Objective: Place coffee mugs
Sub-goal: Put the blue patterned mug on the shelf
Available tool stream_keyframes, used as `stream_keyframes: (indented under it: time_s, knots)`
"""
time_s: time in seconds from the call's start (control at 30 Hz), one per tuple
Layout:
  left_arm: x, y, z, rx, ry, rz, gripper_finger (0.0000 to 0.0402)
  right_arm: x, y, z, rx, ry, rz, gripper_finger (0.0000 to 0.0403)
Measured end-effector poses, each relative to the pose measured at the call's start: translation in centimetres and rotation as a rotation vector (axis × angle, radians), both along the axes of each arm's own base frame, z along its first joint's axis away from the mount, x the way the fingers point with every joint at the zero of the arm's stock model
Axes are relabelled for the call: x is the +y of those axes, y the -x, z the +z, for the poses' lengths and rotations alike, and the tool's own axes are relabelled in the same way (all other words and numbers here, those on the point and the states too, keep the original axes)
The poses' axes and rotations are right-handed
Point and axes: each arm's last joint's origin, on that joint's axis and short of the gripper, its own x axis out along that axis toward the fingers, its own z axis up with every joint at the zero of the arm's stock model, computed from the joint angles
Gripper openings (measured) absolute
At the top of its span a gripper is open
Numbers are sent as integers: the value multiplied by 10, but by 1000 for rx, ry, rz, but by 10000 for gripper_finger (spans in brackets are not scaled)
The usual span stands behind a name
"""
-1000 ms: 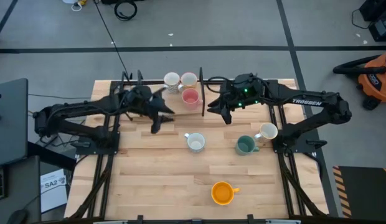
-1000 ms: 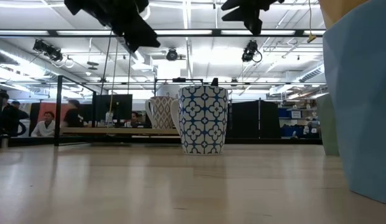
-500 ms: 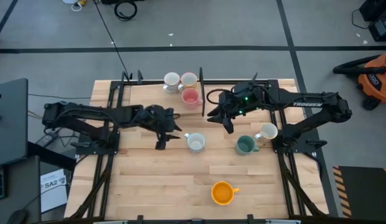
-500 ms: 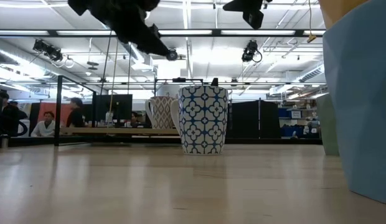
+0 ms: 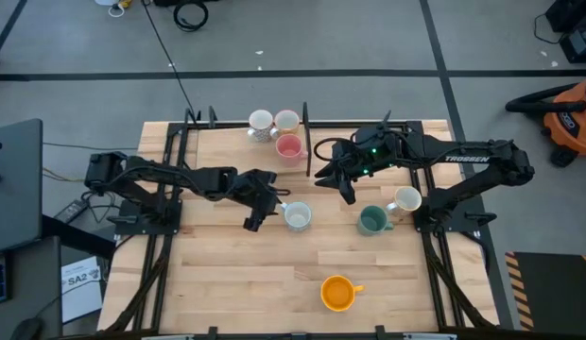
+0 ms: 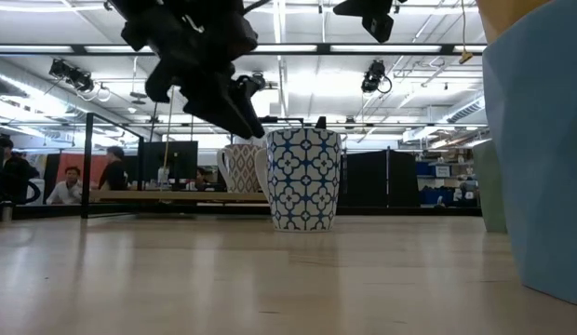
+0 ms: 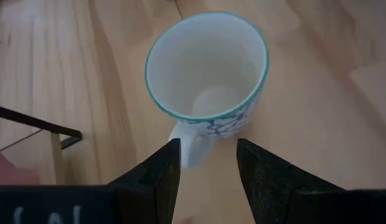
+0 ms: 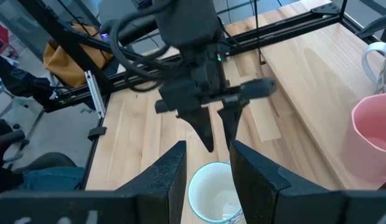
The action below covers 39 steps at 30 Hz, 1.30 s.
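left pincer (image 7: pixel 208 165) open, straddling the patterned mug's (image 7: pixel 208 68) handle.

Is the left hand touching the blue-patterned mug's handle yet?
Apart. The left wrist view shows the left hand open, its fingers either side of the blue-patterned mug's handle with wood visible between.

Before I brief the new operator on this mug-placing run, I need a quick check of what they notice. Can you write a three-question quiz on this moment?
1. True or false: the left gripper is open, its fingers straddling the handle of the white ceramic mug with the blue pattern.
2. Which mug stands nearest the table's front edge? A) round orange mug B) dark green mug C) pink mug
3. Fill in: the right gripper hovers open and holds ____.

Key: 1 true; 2 A; 3 nothing
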Motion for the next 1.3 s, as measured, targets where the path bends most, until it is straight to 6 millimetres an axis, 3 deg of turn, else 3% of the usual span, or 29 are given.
stream_keyframes:
  time_s: [0.5,0.7,1.3]
  knots:
    - [14,-10,-11,-18,-18,47,164,0,0,0,-2,0,-1,128]
    - [19,-9,-11,-21,52,4,164,0,0,0,-1,0,-1,128]
    - [20,-18,-24,-16,59,0,164,0,0,0,0,0,-1,128]
